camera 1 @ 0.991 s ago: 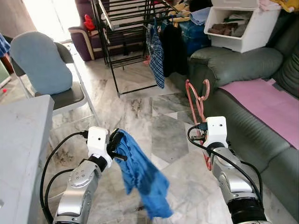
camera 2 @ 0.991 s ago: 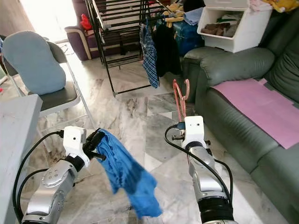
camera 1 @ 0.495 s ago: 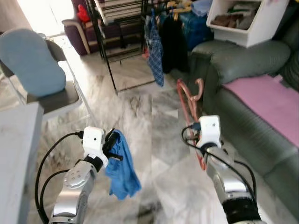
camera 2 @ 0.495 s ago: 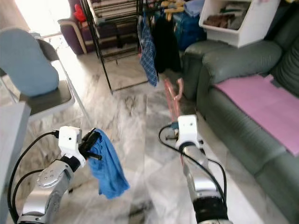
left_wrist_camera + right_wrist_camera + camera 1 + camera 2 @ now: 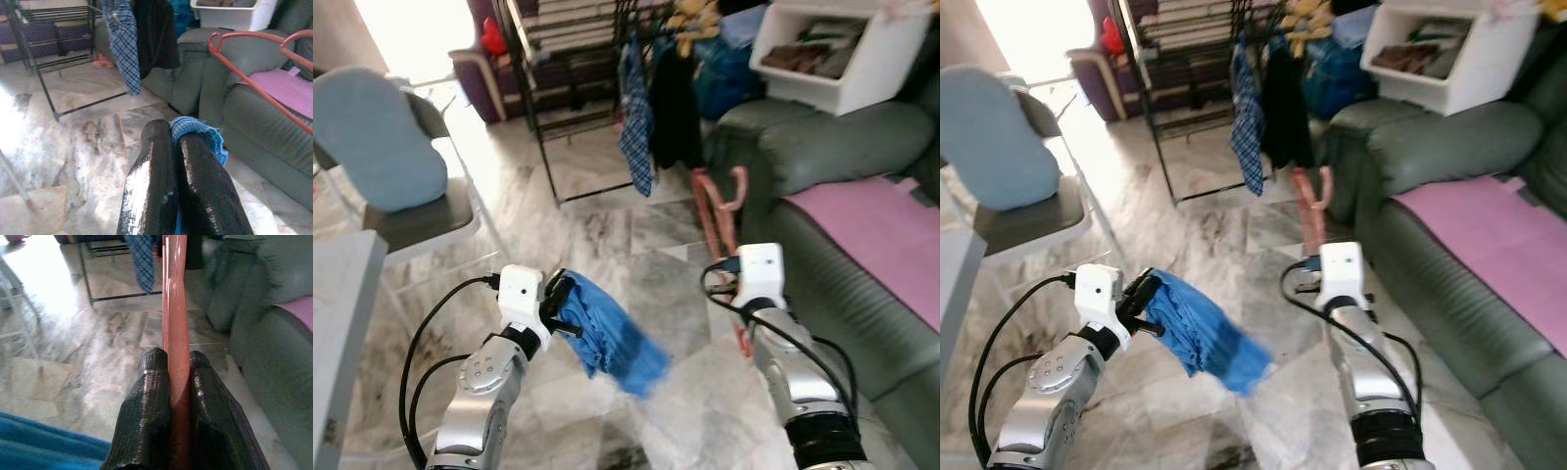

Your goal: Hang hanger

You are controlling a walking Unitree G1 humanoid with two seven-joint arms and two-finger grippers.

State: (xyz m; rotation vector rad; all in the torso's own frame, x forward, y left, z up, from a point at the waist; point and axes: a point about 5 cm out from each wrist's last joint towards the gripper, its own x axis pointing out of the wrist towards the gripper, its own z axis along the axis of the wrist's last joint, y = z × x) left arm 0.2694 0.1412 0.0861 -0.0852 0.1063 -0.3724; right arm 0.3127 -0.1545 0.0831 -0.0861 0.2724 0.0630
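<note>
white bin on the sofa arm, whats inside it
The white bin holds dark brownish clothes at its open front. Its walls cover whatever lies deeper inside.

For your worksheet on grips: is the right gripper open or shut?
Shut: the right gripper has both fingers pressed against the red hanger.

No legible txt, labels or nos. anywhere
</note>
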